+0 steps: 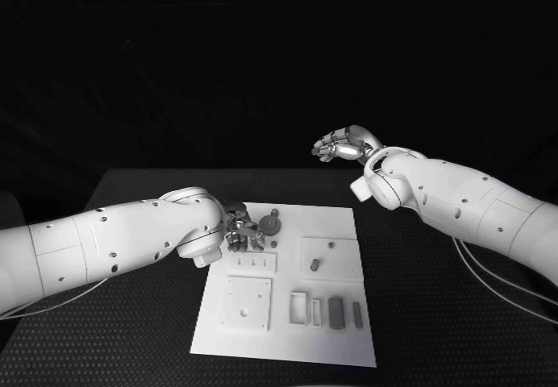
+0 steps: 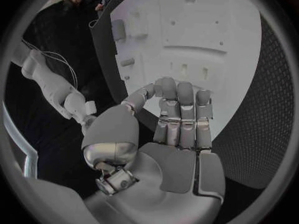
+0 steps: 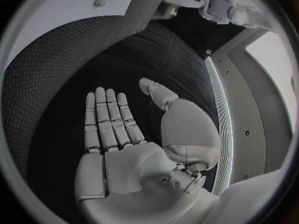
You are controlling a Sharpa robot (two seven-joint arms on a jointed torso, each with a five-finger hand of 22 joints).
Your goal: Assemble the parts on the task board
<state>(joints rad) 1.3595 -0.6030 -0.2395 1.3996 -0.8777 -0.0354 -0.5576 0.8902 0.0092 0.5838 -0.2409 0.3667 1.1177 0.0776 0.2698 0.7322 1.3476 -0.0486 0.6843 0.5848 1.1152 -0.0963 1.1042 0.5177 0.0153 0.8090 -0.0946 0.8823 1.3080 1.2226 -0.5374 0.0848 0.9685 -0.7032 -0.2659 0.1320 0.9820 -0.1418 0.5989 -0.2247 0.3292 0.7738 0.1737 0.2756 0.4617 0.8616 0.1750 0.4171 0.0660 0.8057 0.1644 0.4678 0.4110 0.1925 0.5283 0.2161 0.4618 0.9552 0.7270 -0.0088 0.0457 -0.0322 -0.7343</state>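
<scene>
The white task board lies in the middle of the black table. Grey parts lie on it: a round piece near the far left corner, a short peg on a raised square, and a long bar beside a thinner one. My left hand hovers at the board's far left corner, right beside the round piece; in the left wrist view its fingers are half curled over the board with nothing in the palm. My right hand is raised beyond the board's far edge, flat and empty.
A square plate with holes and a small slotted block sit on the board's left half. A frame-shaped piece lies by the bars. Cables trail under my right arm. Black mat surrounds the board.
</scene>
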